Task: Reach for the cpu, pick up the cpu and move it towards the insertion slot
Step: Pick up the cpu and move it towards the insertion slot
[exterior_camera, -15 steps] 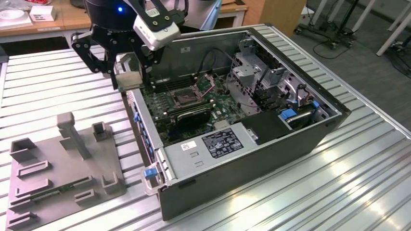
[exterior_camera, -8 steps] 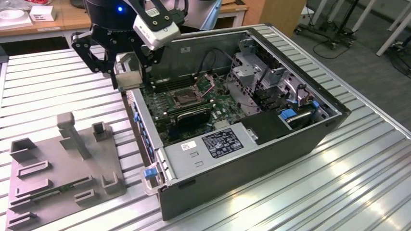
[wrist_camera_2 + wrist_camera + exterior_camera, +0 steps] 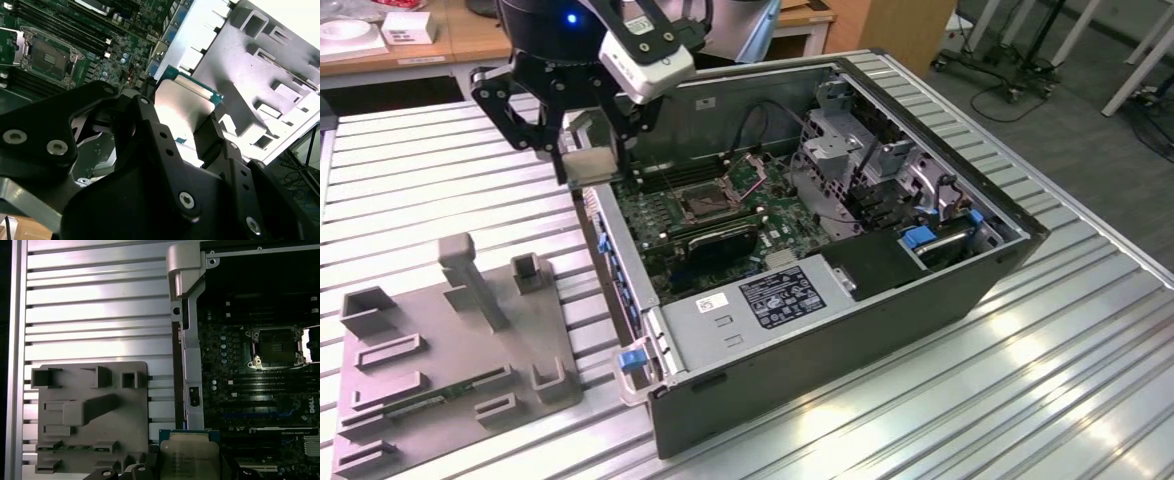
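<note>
Cpu (image 3: pixel 189 459) is riding clamped in the hand (image 3: pixel 594 160), being carried above the computer case's (image 3: pixel 854 320) edge, and needing alignment over the insertion slot (image 3: pixel 698 203) further inside.

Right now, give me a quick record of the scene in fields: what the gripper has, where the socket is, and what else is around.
gripper: shut on the cpu, above the case's edge
cpu: held off the surfaces, silvery top showing in both wrist views
insertion slot: empty, on the green board inside the open computer case
grey fixture tray: on the slatted table, at the exterior view's left
progress: cpu lifted, not yet over the slot
</note>
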